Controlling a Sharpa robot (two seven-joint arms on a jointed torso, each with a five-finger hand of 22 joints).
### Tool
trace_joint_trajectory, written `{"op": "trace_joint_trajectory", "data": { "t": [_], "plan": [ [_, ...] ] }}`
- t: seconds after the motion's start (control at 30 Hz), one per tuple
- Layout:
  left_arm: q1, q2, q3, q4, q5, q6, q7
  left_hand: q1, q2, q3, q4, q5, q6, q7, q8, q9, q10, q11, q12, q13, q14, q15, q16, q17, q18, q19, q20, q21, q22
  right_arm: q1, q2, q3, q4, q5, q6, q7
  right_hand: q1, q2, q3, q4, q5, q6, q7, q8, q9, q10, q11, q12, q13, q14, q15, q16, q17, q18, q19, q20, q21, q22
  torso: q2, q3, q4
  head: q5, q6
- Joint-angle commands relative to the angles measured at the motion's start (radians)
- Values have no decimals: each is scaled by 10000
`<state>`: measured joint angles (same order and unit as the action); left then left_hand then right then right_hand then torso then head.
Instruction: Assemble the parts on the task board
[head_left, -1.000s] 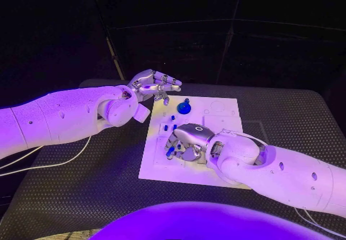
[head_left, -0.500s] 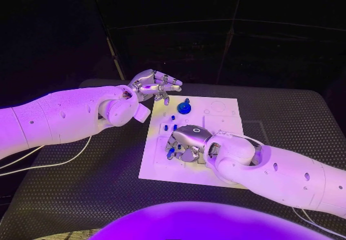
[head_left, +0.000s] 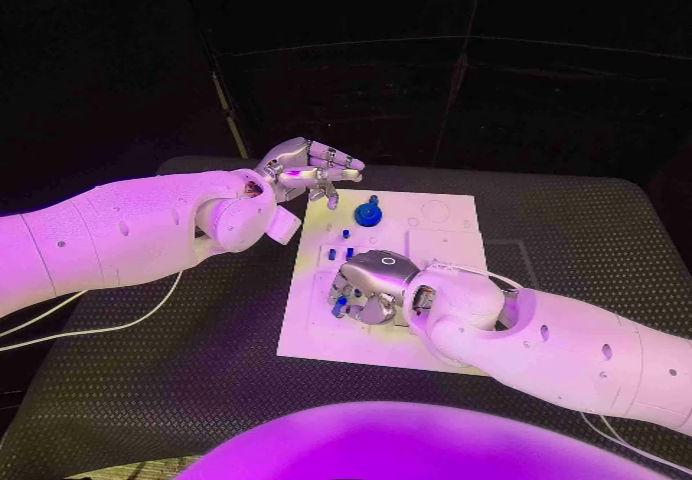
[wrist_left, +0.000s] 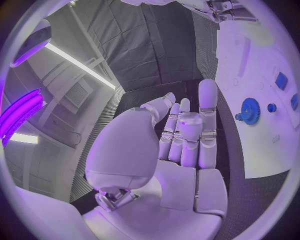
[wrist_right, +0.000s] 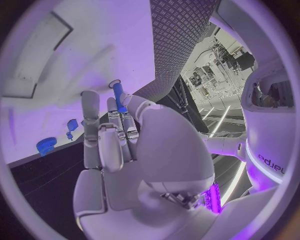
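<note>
Head view: high, looking down on the table, task board central. Wrist views: close behind each palm (fisheye), facing along the fingers. All three share the board and its blue gear.

A black table with a textured mat surface stood before a dark backdrop. Light strips ran along the room's ceiling.

Blue gear lying flat between left hand and right hand.
</note>
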<state>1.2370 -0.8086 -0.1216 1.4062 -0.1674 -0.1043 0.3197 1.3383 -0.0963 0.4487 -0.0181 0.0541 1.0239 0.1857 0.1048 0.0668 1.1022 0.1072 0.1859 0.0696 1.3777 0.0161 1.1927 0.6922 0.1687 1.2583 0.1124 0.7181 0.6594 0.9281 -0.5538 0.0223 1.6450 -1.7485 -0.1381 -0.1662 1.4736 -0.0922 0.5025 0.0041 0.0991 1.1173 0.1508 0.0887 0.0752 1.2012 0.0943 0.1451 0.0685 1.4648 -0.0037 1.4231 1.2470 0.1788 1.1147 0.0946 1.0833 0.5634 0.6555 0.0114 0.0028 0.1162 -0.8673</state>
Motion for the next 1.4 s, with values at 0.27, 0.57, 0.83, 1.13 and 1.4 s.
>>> {"op": "trace_joint_trajectory", "data": {
  "t": [0.27,0.57,0.83,1.13,1.4],
  "plan": [
    [18,-25,9,43,46,78,76,-112,22,-42,14,36,-89,-6,-40,2,-64,17,75,1,-102,1,-90,-54,140,-105,12,-69,-22,-18,11,-67,-120,-178,419,-254,-33,34,52,-38,63,105,-4,46,20,319,-197,-12,-7,449,-40,20,-15,-56,-62,1,39,-25,0,11,-5,6,-21],
    [18,-31,9,48,46,87,72,-112,22,-42,14,36,-89,-6,-40,2,-64,17,75,1,-102,1,-90,-54,140,-105,12,-69,-22,-50,-74,-69,-39,-369,286,-391,-41,33,51,-41,64,114,-7,48,22,330,-200,-15,-5,445,-42,13,-30,-57,-61,1,45,-16,-1,11,-7,21,-42],
    [17,-34,9,30,46,102,64,-112,22,-42,14,36,-89,-6,-40,2,-64,17,75,1,-102,1,-90,-54,140,-105,12,-69,-22,-163,-218,-67,168,-613,115,-420,-54,32,54,-52,73,129,-15,52,23,356,-207,-18,-1,448,-47,20,-12,-57,-62,-1,53,-5,-11,-1,-12,-7,-52],
    [18,-50,9,46,46,116,46,-112,22,-42,14,36,-89,-6,-40,2,-64,17,75,1,-102,1,-90,-54,140,-105,12,-69,-22,-190,-207,-67,179,-687,127,-473,-110,4,41,-60,73,116,-9,34,16,356,-204,-53,-4,445,-48,13,-26,-54,-81,-3,51,-18,-12,-5,-3,-32,-45],
    [23,-61,9,68,46,128,24,-112,22,-42,14,36,-89,-6,-40,2,-64,17,75,1,-102,1,-90,-54,140,-105,12,-69,-22,-191,-44,-67,42,-695,72,-397,-463,-164,-52,-7,135,-204,99,-182,-63,53,-89,-357,-39,426,45,-28,-113,-49,-190,63,-3,-133,-14,-12,-7,-54,-37]
  ]
}}
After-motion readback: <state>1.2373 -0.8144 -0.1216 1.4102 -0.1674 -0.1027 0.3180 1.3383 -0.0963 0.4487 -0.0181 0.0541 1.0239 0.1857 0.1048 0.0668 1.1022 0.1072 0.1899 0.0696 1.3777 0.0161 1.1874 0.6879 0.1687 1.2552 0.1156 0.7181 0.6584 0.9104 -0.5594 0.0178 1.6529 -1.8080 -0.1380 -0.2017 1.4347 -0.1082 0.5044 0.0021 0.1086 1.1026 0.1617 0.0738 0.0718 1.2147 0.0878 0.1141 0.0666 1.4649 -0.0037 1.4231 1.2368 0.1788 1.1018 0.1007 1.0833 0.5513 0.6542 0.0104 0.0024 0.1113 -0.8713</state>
